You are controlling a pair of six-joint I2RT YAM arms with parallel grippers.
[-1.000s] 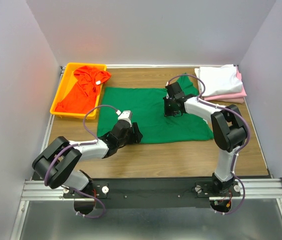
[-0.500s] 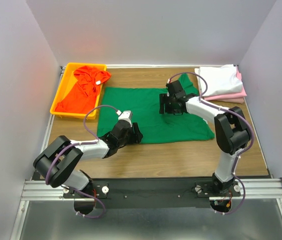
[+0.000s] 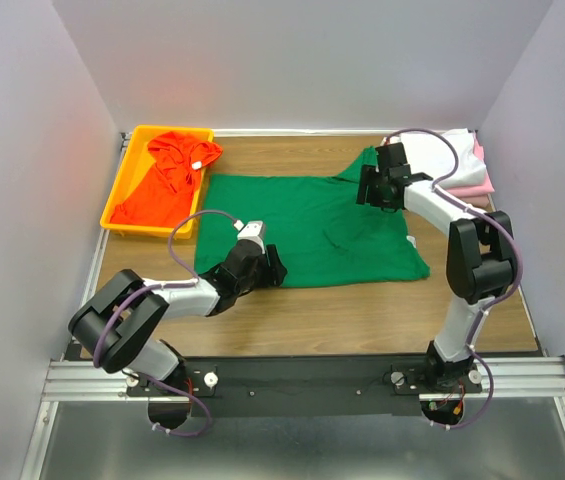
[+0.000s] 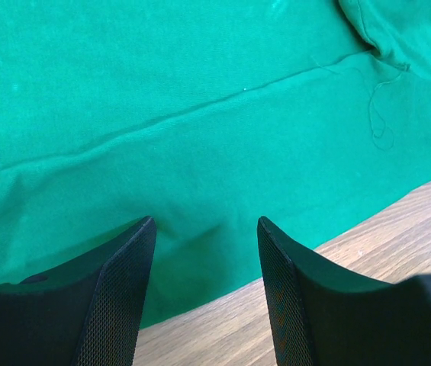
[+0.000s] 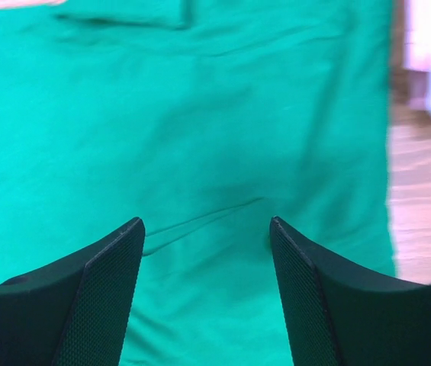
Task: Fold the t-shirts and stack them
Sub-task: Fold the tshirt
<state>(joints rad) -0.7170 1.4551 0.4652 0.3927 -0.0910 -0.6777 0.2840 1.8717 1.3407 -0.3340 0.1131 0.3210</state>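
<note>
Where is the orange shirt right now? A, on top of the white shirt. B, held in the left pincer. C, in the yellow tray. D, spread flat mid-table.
C: the orange shirt lies bunched in the yellow tray at the far left, while the green shirt is the one spread mid-table.
</note>
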